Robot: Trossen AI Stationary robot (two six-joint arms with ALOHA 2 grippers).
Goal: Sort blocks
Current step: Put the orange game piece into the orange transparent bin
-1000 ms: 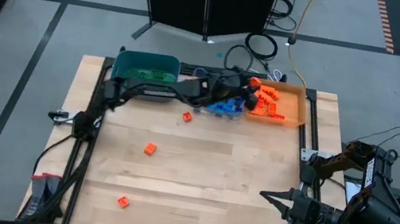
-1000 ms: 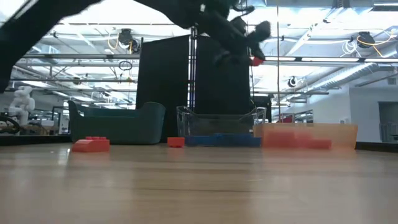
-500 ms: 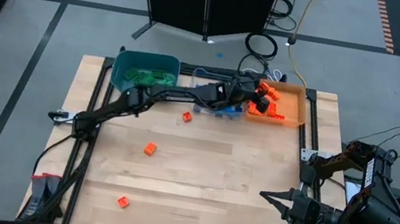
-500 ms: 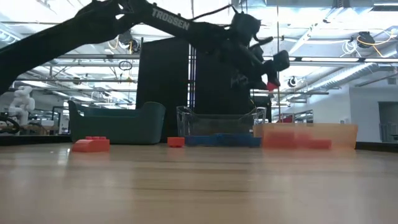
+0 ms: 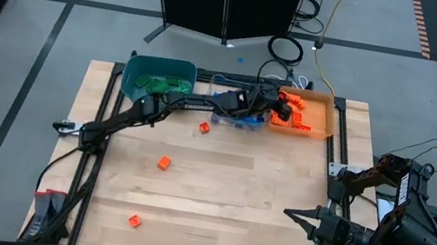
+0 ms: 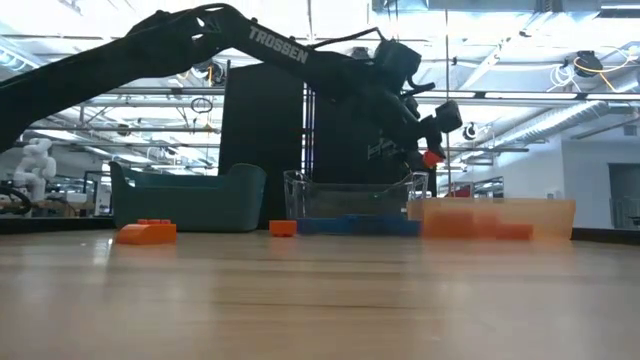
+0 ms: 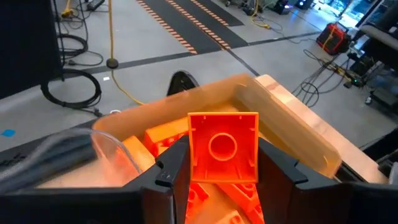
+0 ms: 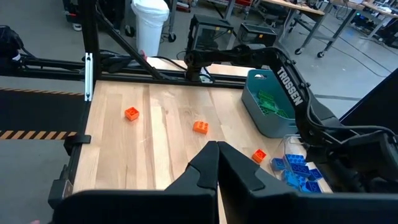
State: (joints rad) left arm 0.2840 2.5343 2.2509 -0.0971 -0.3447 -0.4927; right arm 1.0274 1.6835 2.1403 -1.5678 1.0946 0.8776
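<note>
My left gripper [image 5: 281, 106] reaches across the far side of the table and hangs above the orange bin [image 5: 320, 103], shut on one orange block [image 7: 222, 148]; the low view shows that block [image 6: 431, 157] in the air above the bin's rim. More orange blocks [image 5: 294, 117] lie in the bin. Three loose orange blocks rest flat on the wood [image 5: 204, 127], [image 5: 164, 163], [image 5: 134, 221]. The clear bin [image 5: 217, 120] holds blue blocks, and the teal bin [image 5: 158, 78] holds green ones. My right gripper [image 5: 296, 214] waits shut near the table's right near corner. My left gripper pinches the orange block by its two opposite side faces [image 7: 193, 155] between its fingers [image 7: 171, 168]. The block's hollow underside faces the wrist camera. The fingers slant down from the table's left. The block is lifted clear, above the orange bin's inside.
The three bins stand in a row along the far edge, teal at the left, clear in the middle, orange at the right. Black frame rails run along the table's left and right sides [image 5: 93, 164]. Bare wood lies between the loose blocks [image 5: 232, 204].
My left arm has stretched out toward the table's right and come down, carrying the orange block from above the clear bin to just over the orange bin. It has stayed shut on the block.
</note>
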